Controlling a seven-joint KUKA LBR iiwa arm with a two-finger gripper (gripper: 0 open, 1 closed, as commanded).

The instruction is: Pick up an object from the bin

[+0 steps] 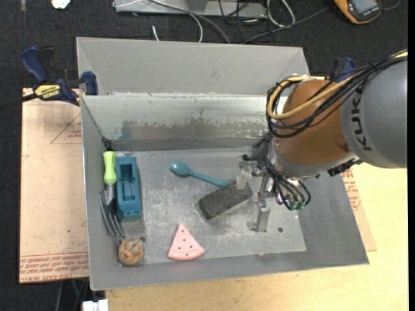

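Observation:
My gripper (253, 199) hangs low in the right half of the bin, open, one fingertip toward the back and the other toward the front. A dark grey rectangular block (220, 202) lies tilted on the floor, and its right end reaches into the gap between the fingers. Whether they touch it I cannot tell. A teal plastic spoon (192, 173) lies just behind the block, bowl to the left.
A pink watermelon-slice toy (183, 244) lies near the front. Along the left wall sit a blue tape dispenser (128, 188), a green-handled fork (109, 173) and a brown ball (131, 251). The arm's orange cover and cables hang over the bin's right side.

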